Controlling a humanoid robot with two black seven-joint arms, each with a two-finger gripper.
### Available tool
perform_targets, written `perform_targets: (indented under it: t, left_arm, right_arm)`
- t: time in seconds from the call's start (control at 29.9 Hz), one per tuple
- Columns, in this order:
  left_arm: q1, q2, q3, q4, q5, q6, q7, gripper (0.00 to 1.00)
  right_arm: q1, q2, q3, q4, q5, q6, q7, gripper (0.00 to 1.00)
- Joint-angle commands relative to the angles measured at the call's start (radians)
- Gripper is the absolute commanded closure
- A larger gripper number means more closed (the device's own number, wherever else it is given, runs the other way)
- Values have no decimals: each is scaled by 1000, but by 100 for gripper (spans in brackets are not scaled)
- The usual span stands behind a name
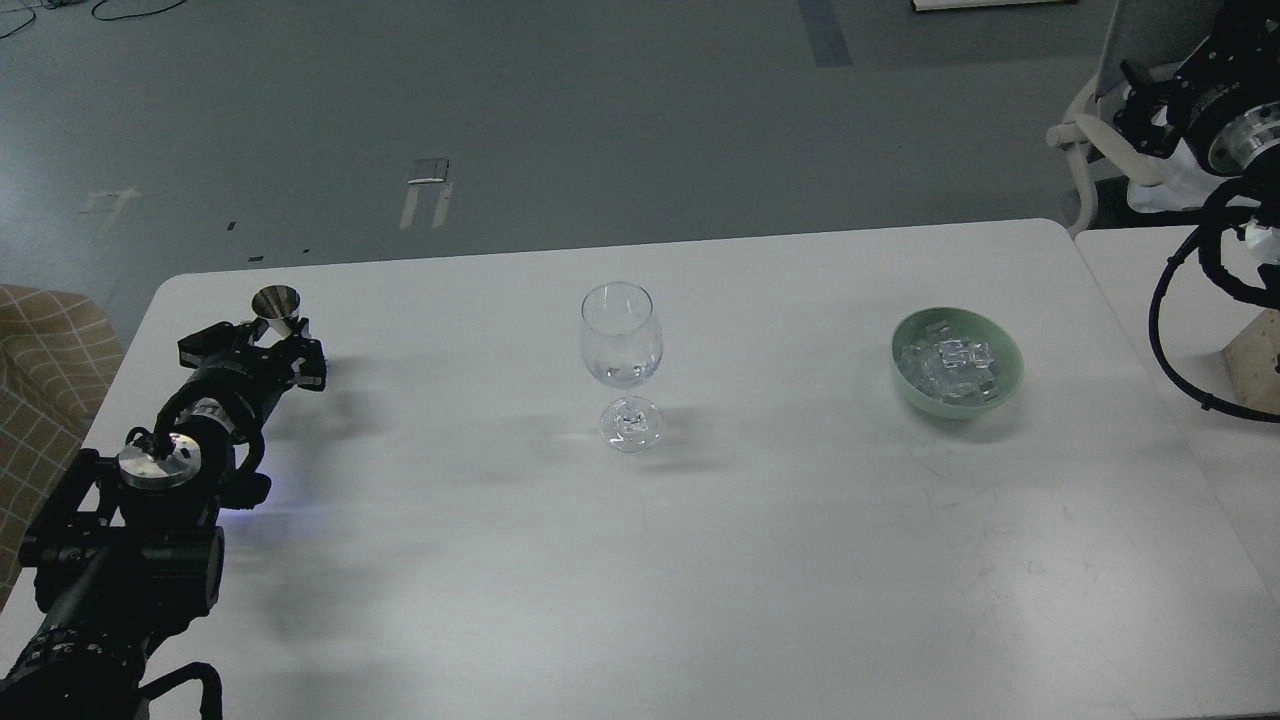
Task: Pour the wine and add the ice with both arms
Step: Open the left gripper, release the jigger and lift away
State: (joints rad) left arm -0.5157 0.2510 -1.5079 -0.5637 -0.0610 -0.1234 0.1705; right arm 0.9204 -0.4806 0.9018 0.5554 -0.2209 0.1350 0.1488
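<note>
1. The ice [955, 365] is a heap of small clear, glassy cubes with bright glints on their edges, piled in a pale green bowl [1008, 383].
2. The bowl is round, smooth and shallow, and stands on the white table [700, 560] far to the right of the left gripper [283, 352], with the wine glass [621, 335] between them.
3. The wine glass is clear and thin-walled, with a rounded bowl, a short stem and a round foot. It stands upright, well apart from the left gripper, and a little clear liquid or reflection shows low in its bowl.
4. The left gripper is black and blocky, seen from behind. It sits right at a small shiny metal cup [277, 303], cone-shaped with an open mouth. Whether its fingers are closed on the cup or loose beside it cannot be told.
5. The left arm [150, 500] is black, with a polished silver ring at the wrist and looped cable.
6. The right arm [1225, 110] shows only at the upper right corner, with a silver ring and black cables. Its gripper is partly in view.
7. The table top is matte white with faint scuffs.
</note>
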Motion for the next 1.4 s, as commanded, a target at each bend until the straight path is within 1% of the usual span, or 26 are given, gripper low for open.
perform_targets:
  t: [0.0,0.03,0.07,0.13,0.17,0.23,0.3,0.33,0.43,0.53,0.74,0.77,0.87,0.9,0.94,1.0,1.1,1.14,1.2,1.24,1.3,1.37]
  left_arm:
    - [0,17,0,-1,0,1,1,41]
    - [2,20,0,-1,0,-1,1,35]
    - [2,20,0,-1,0,-1,1,34]
    - [3,22,0,-1,0,-1,0,21]
    - [5,24,0,-1,0,-1,-2,16]
    - [6,24,2,-1,0,-1,-11,13]
    - [9,25,0,-1,0,-2,-9,3]
    - [11,25,0,-1,0,-2,-9,2]
    - [25,45,-1,-27,-2,-2,-8,2]
    - [57,65,-3,-91,-2,-2,-11,2]
    - [180,102,-15,-316,0,5,-20,2]
    - [212,109,-17,-390,0,7,-20,2]
    - [262,123,-15,-524,0,8,-23,2]
    - [266,125,-11,-538,1,2,-22,2]
    - [272,137,1,-554,1,-4,-10,2]
    - [278,148,8,-570,3,-16,-6,2]
    - [298,157,14,-588,3,-116,-6,1]
    - [312,165,14,-590,3,-174,-5,1]
    - [322,175,14,-596,3,-237,-5,1]
    - [336,191,14,-607,3,-296,-5,1]
    - [342,204,9,-617,1,-352,-9,2]
    - [327,209,9,-619,3,-332,-16,2]
  right_arm:
    - [0,-4,0,0,0,0,0,0]
    - [0,-4,0,0,0,0,0,0]
    - [0,-4,0,0,0,0,0,0]
    - [-1,-4,0,0,0,0,0,0]
    - [0,-4,0,0,2,0,0,0]
    - [0,-4,0,0,0,0,0,0]
    - [0,-4,0,0,0,0,0,0]
    - [-1,-4,0,0,0,0,0,0]
    - [-2,-6,0,-2,0,0,0,0]
    - [-2,-6,0,-2,0,0,0,0]
    - [-2,-7,3,-3,2,0,0,0]
    - [-3,-10,2,-2,2,0,0,0]
    - [-17,-22,3,12,3,2,0,0]
    - [-20,-24,3,18,5,2,0,0]
    - [-31,-36,3,38,5,3,0,0]
    - [-44,-53,3,66,3,3,0,0]
    - [-77,-102,0,133,-1,14,2,0]
    - [-87,-116,0,150,-3,15,3,0]
    - [-94,-128,0,164,-3,17,3,0]
    - [-101,-145,-1,173,-6,17,3,0]
    - [-120,-177,-10,193,-24,17,3,0]
    - [-127,-216,-46,227,-78,18,5,0]
